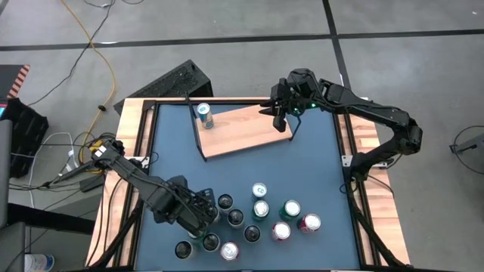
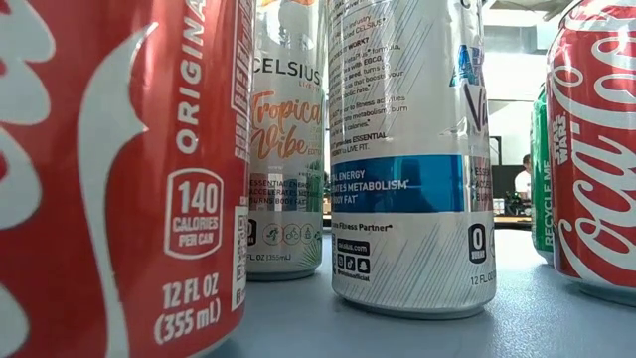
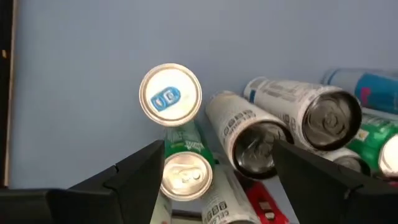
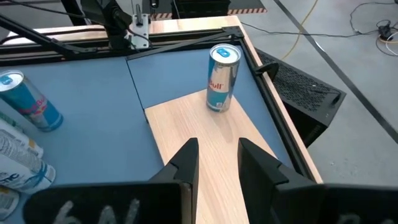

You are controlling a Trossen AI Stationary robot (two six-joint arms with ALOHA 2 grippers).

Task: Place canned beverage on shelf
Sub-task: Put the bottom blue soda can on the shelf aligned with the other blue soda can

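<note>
We are picking the next can: our left gripper (image 1: 198, 220) hangs spread wide above the cluster of cans (image 1: 257, 219) on the counter (image 1: 318, 166), a green can (image 3: 182, 163) between its fingers. Next we must lower and close. Our right gripper (image 1: 281, 113), narrowly parted, holds nothing over the shelf (image 1: 249, 128); beyond it stands one slim blue-and-silver can (image 4: 222, 78).

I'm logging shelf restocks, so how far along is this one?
Done: one can stands on the shelf. In hand: nothing yet; the left gripper hangs open over the cluster of cans on the table, and the right gripper is empty above the shelf. Left: roughly a dozen cans.
</note>
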